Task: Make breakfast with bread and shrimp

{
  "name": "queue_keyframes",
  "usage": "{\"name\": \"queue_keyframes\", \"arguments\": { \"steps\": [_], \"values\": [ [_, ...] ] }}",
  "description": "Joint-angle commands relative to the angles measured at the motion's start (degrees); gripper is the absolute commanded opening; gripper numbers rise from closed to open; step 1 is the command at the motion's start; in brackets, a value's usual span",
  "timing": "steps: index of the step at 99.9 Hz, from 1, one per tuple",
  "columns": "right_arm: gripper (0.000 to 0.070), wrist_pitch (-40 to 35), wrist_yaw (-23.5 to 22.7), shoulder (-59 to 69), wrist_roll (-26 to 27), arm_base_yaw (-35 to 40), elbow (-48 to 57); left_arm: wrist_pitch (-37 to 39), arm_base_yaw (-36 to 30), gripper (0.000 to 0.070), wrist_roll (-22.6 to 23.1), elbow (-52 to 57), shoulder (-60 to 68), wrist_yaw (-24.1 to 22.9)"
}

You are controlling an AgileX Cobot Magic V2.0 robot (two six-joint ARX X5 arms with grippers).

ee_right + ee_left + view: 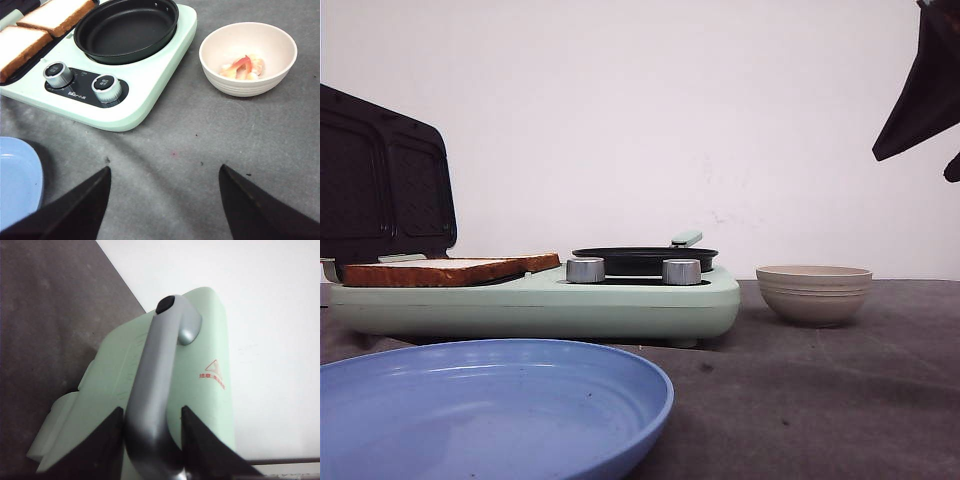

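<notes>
Bread [445, 270], two thick slices with browned crusts, lies side by side on the sandwich plate at the left end of a mint-green breakfast maker [620, 305], whose dark ribbed lid [380, 180] stands raised behind it. The left pincer [152, 432] straddles the grey lid handle [160, 370], one dark finger on each side and close against it; the wrist view does not settle whether the grip is firm or loose. A blue plate [490, 405] sits in the foreground on the grey surface [820, 400]. Further right, two silver knobs [585, 270] front an empty black frying pan [645, 260]. Right again, just apart from the machine, a beige ribbed bowl [814, 293] holds the shrimp [243, 67], a few pinkish-orange pieces at its bottom. The right pincer [165, 200] hangs high above the surface near the bowl, its fingers spread wide and holding nothing.

Judging from the layout, the lid is the step in hand. Swinging it smoothly about its hinge, with the handle centred between the fingers, should keep the machine from sliding or tipping. The slices need to stay flat and inside the plate's edges so the lid meets them evenly. The shrimp looks untouched, and the pan is bare to receive it.
</notes>
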Motion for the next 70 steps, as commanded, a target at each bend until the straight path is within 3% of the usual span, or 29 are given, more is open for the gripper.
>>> {"name": "queue_keyframes", "arguments": {
  "steps": [1,44,70],
  "values": [
    [0.0415,0.4,0.0,0.2,0.7,0.3,0.3,0.5,-0.2,0.0014,2.4,1.0,0.8,0.2],
    [0.0415,0.4,0.0,0.2,1.7,0.3,0.3,0.4,-4.4,0.0015,6.0,1.0,0.8,0.0],
    [0.0415,0.4,0.0,0.2,1.7,0.3,0.3,-1.6,-9.3,0.0015,9.5,1.0,0.8,-3.0]
  ]
}}
